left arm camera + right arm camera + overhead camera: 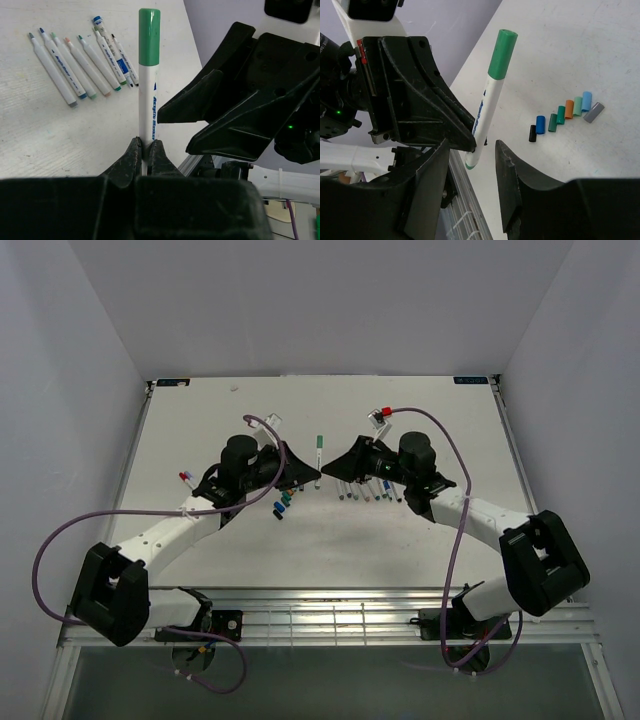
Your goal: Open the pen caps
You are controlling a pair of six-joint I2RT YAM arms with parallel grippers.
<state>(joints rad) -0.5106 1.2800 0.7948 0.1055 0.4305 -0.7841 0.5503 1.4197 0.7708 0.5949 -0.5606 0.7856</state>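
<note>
While the L gripper (145, 148) clamps the front end of the green-capped pen (148, 100), treat that pen as ref. for all pos. below. Pen is held roughly level, off the table (45, 140), w/ the L fingers closed tight on the white barrel. The green cap (149, 35) is on, at the back end, well behind the grip.

R gripper (472, 146): jaws apart, holding nothing. Its fingertips sit just beside the front of the barrel, close to the L grip and well in front of the cap. Contact w/ the barrel: cannot tell.

Uncapped pens (80, 65) lie in a row on the table on the R-arm side of the ref. pen. Loose caps (565, 115) lie in a row on its L-arm side, well apart from it.

Hazards, as judged:
1. R jaws closing at present position grab barrel, not cap. Result: tug-of-war, no separation.
2. Grip at one end only gives a long lever. Side load at the cap can pivot or slip the pen in the L fingers.
3. Both grippers crowd the same spot. Small misalignment = finger-to-finger collision.
4. A cap releasing suddenly can pop free and roll away.
</note>
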